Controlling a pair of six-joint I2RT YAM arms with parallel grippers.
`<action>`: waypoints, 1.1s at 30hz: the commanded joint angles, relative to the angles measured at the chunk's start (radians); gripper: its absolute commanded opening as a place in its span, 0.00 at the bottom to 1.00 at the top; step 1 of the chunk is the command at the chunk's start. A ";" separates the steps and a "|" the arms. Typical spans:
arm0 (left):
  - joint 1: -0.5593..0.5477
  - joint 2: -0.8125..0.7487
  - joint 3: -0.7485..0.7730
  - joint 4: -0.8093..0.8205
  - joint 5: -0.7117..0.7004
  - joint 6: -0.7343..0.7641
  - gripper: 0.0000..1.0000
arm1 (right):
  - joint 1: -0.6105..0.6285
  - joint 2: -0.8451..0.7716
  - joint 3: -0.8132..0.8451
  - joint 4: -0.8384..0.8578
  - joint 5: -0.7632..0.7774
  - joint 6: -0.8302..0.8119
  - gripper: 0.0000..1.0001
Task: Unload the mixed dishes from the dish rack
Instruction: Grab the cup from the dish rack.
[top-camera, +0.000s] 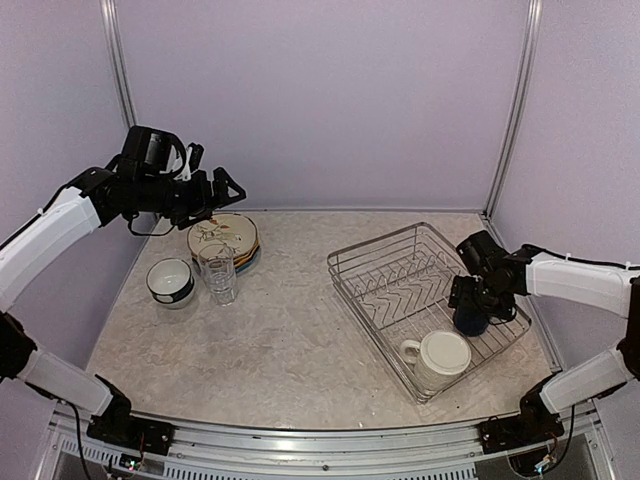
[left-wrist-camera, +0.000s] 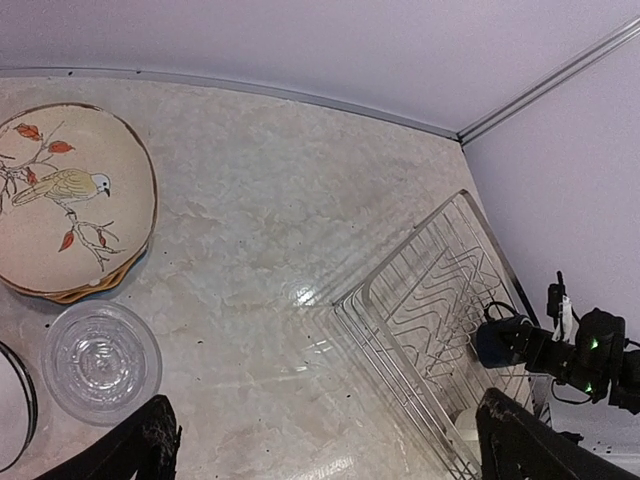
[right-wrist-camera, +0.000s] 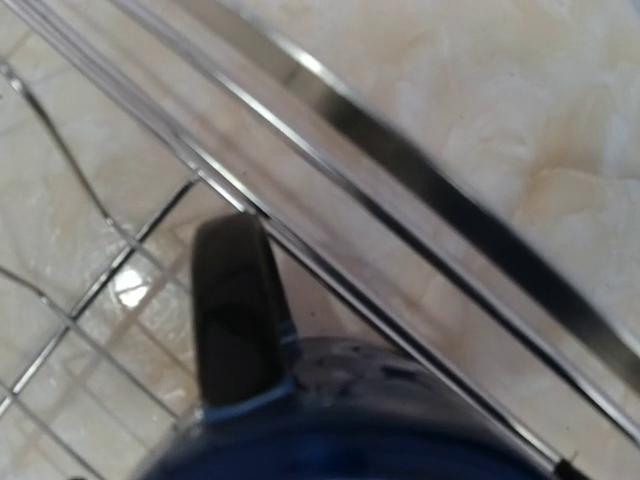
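Biggest first: the dish rack sits right of centre on the table. Over on the left, outside it, is the stack of plates, bird pattern on top. The large cream mug stands in the rack's near end. The dark-banded bowl is near the plates. The navy mug stands by the rack's right wall, with the right gripper low over it, claw spread, contact unclear. The clear glass is beside the bowl. The left gripper hovers above the plates, claw wide apart, empty.
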 joint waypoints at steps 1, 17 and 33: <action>-0.007 0.007 0.009 0.001 0.020 0.010 0.99 | -0.011 -0.011 -0.027 0.032 -0.003 -0.029 0.95; -0.016 0.010 0.012 -0.002 0.019 0.013 0.99 | -0.010 -0.266 -0.052 0.107 -0.231 -0.160 0.36; -0.007 0.051 -0.013 0.124 0.388 -0.021 0.99 | -0.011 -0.517 -0.144 0.755 -0.664 -0.055 0.19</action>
